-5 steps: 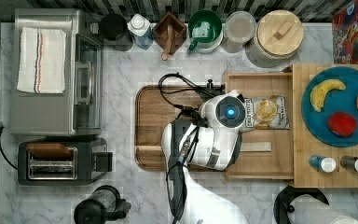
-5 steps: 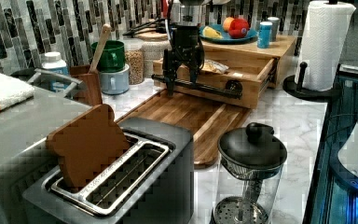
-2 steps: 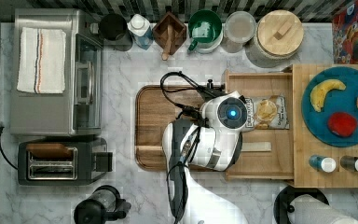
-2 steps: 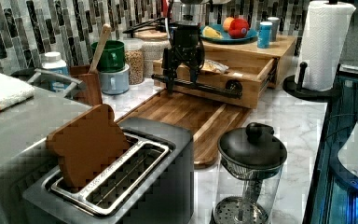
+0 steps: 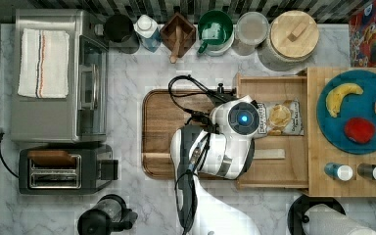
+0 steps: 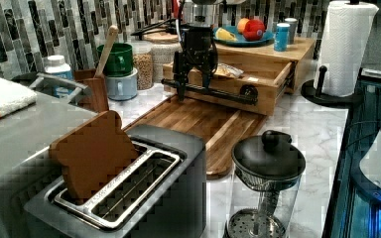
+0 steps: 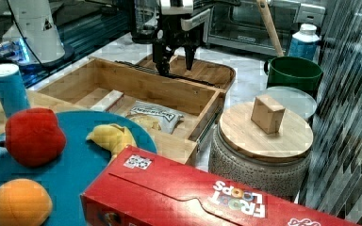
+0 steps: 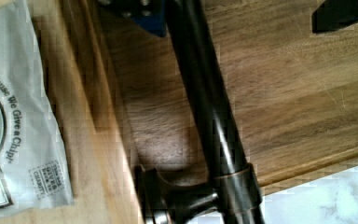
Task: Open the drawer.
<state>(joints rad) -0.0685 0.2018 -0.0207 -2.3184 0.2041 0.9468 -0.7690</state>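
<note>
while straddling the handle (image 6: 209,91), claw (image 6: 192,88) agape

The arm's tool (image 6: 192,85) points straight down, its two fingers (image 6: 178,79) spread apart.

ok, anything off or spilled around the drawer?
Nothing stands out. The drawer sits pulled out over the wooden tray, square to its cabinet, chip bag lying flat inside. The gripper straddles the black bar handle. No spill visible.
</note>
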